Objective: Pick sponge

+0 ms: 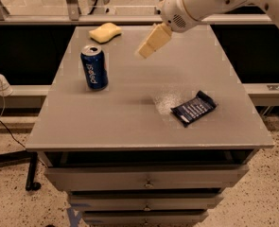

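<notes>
The pale yellow sponge (105,32) lies flat at the far left corner of the grey table (129,117). My gripper (144,51), with pale yellow blocky fingers, hangs from the white arm above the table's far middle. It is to the right of the sponge, apart from it, and points down and left. It holds nothing that I can see.
A blue Pepsi can (94,67) stands upright on the left, in front of the sponge. A dark blue snack packet (194,108) lies on the right part of the table. Drawers sit under the tabletop. A rail and glass run behind the table.
</notes>
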{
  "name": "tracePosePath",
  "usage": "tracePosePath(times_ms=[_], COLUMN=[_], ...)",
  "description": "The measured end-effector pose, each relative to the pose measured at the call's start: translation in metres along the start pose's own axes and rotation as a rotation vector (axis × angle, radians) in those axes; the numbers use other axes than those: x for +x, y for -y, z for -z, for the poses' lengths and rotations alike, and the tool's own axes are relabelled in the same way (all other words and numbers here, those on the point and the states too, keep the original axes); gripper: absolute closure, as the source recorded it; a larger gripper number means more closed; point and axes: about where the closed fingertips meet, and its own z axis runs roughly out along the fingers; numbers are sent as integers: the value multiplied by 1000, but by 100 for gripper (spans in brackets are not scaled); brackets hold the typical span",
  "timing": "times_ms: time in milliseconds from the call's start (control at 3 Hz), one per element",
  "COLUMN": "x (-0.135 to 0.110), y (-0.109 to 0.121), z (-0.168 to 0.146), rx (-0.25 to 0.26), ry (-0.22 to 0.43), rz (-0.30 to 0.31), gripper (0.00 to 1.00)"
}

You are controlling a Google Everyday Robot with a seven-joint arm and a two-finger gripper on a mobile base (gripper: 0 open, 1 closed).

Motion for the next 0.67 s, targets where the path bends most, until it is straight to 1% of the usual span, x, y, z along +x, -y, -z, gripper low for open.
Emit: tracePosePath(times_ms=[333,667], x=[-6,-12], y=[12,32], z=[-33,-97], rx=[1,-2], ry=[89,178], rz=[-52,-122], gripper=[0,0])
